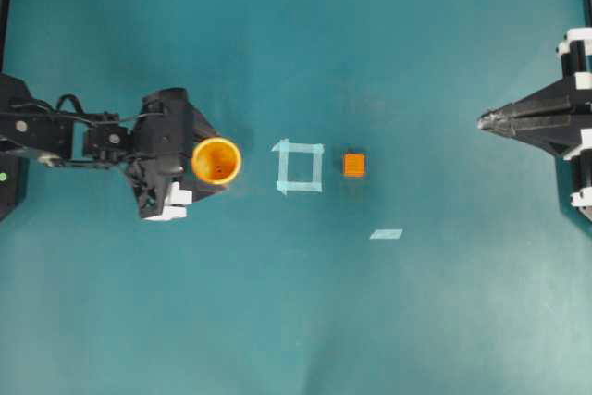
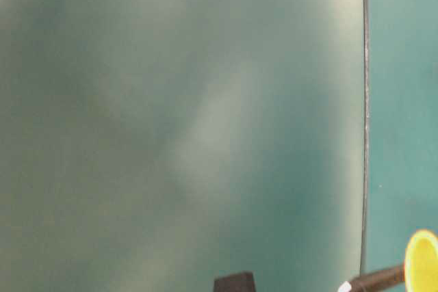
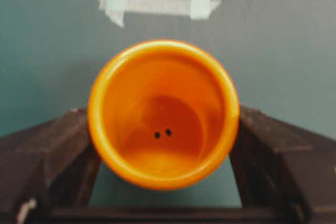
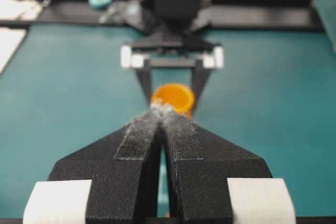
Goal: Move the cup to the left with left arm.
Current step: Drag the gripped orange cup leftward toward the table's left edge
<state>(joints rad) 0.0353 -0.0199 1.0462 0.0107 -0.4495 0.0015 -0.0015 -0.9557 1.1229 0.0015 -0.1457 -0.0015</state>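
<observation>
The orange-yellow cup (image 1: pixel 216 160) stands mouth-up left of the table's middle, between the fingers of my left gripper (image 1: pixel 205 162), which is shut on it. In the left wrist view the cup (image 3: pixel 164 114) shows two dark dots on its bottom, and a black finger (image 3: pixel 58 150) presses each side. At table level the cup's yellow rim (image 2: pixel 422 261) shows with one finger (image 2: pixel 373 280) against it. My right gripper (image 1: pixel 483 120) rests far right, shut on nothing. From the right wrist its tips (image 4: pixel 161 109) meet in front of the distant cup (image 4: pixel 173 97).
A pale tape square (image 1: pixel 299 166) lies just right of the cup, its near edge also in the left wrist view (image 3: pixel 157 3). A small orange cube (image 1: pixel 354 165) sits beyond it. A loose tape strip (image 1: pixel 386 234) lies nearer the front on the teal table (image 1: pixel 296 321).
</observation>
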